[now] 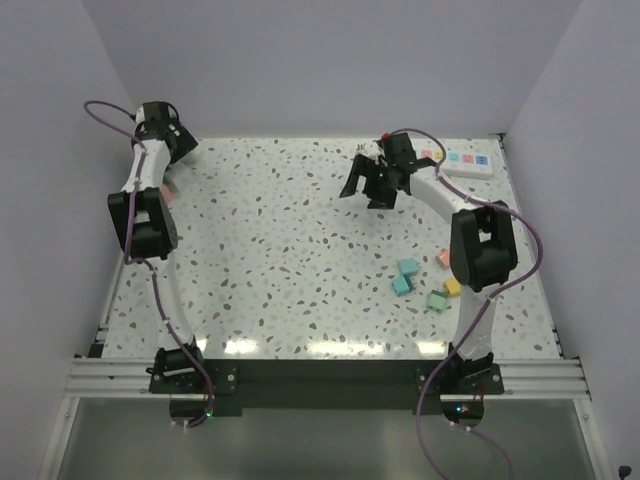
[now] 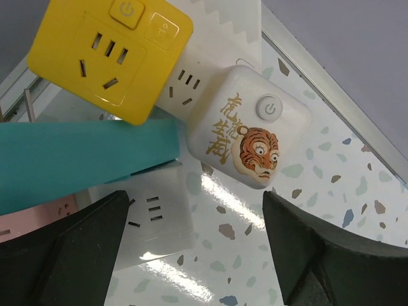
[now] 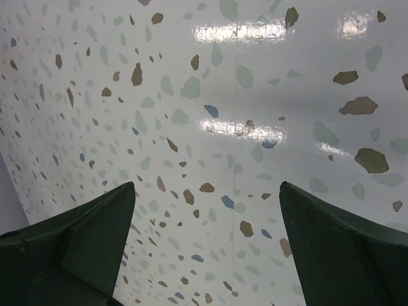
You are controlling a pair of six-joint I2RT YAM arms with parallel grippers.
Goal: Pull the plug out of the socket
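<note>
The socket (image 1: 467,163), a white oblong strip with pink and blue marks on its face, lies at the table's back right corner. Its left end is hidden behind my right arm, and no plug shows on it in any view. My right gripper (image 1: 372,186) hangs open just left of the strip; in the right wrist view only bare speckled table lies between its fingers (image 3: 207,242). My left gripper (image 1: 168,135) is at the far left edge, open (image 2: 197,248), with a cluster of socket cubes before its fingers.
Under the left wrist sits a cluster of socket cubes: a yellow one (image 2: 108,54), a white one with a tiger face (image 2: 252,127), a teal block (image 2: 83,159) and a flat white piece (image 2: 156,220). Small coloured blocks (image 1: 405,277) lie near the right arm.
</note>
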